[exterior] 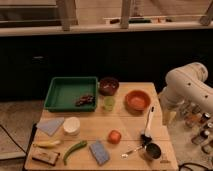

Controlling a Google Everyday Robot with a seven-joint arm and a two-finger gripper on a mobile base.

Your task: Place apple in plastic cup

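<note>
Red round apple (114, 136) on wood table (97, 128); claw (168, 118) at rt edge.

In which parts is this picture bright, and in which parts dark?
Camera view: warm light covers the table, so the apple and the plastic cup are well lit; the wall behind is almost black; the gripper hangs lit beside the table's right edge.

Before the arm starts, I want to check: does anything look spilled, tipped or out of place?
Nothing stands out. The apple lies on the table, the green plastic cup stands upright beside the green tray, and nothing looks spilled. The claw hangs by the table's right edge, away from both.
</note>
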